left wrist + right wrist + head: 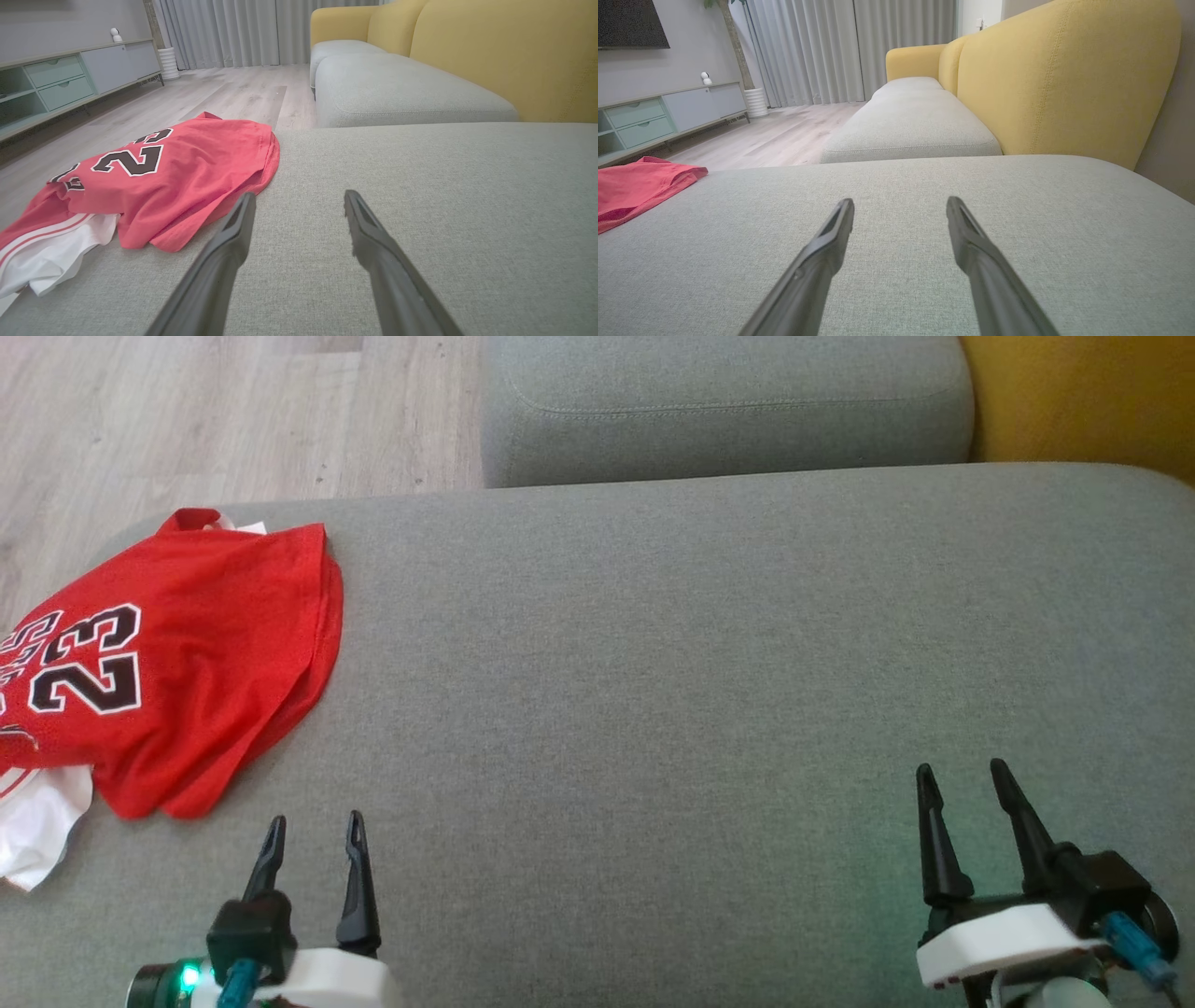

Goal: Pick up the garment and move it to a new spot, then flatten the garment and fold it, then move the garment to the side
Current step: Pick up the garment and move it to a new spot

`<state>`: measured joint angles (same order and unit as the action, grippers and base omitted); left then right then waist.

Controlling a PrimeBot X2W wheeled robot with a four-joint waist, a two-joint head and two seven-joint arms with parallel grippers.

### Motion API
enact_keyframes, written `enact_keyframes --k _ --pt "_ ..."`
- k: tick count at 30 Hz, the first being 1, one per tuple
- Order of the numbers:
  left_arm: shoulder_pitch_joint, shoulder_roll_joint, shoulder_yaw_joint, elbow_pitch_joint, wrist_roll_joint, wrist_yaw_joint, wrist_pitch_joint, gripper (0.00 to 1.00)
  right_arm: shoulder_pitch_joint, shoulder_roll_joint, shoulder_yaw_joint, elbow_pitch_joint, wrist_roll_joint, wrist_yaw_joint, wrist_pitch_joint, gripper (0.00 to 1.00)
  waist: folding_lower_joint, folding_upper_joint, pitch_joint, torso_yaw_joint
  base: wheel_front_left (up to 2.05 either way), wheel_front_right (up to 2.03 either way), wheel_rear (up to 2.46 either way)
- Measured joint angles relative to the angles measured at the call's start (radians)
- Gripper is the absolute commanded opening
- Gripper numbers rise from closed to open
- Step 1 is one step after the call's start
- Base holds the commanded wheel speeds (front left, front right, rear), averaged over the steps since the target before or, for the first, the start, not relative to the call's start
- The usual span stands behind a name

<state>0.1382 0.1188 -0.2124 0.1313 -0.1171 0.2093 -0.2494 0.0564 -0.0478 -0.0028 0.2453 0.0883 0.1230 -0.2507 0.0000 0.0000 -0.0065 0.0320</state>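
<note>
Red jersey [187, 663] lies rumpled at the couch's [700, 691] left end. Left gripper [313, 845] and right gripper [966, 793] hover spread, empty. Light, limp mesh, probably slippery; pinch its near hem.

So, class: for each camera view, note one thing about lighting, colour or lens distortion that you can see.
Head view: soft, even light, with a faint green cast on the cushion near the right tool. Left wrist view: wide-angle stretch makes the left tool loom large, and the jersey looks paler, pinkish. Right wrist view: same stretch, no glare.
</note>
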Motion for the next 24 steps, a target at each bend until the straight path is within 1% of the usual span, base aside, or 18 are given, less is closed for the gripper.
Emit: enact_keyframes --k 4,10,15,24 --pt "0.000 -0.002 0.001 0.000 0.001 -0.008 0.000 1.00 0.000 0.000 0.001 0.006 0.002 0.000 0.000 1.00 0.0000 0.0000 0.000 0.004 0.00 0.00 0.00" --pt "-0.008 -0.003 0.005 0.002 0.010 -0.019 0.000 1.00 0.004 0.000 0.000 0.006 0.007 0.000 0.000 1.00 0.0000 0.0000 -0.001 0.054 0.00 0.00 0.00" --pt "-0.013 -0.003 0.007 -0.005 0.010 -0.021 0.000 1.00 0.031 0.001 0.016 0.008 0.009 0.000 0.000 1.00 0.0000 0.0000 -0.008 0.136 0.00 0.00 0.00" --pt "0.034 -0.002 0.031 -0.029 0.010 -0.007 0.000 1.00 0.031 0.003 0.105 0.021 0.019 0.000 0.000 1.00 0.0000 0.0000 -0.024 0.310 0.00 0.00 0.00"
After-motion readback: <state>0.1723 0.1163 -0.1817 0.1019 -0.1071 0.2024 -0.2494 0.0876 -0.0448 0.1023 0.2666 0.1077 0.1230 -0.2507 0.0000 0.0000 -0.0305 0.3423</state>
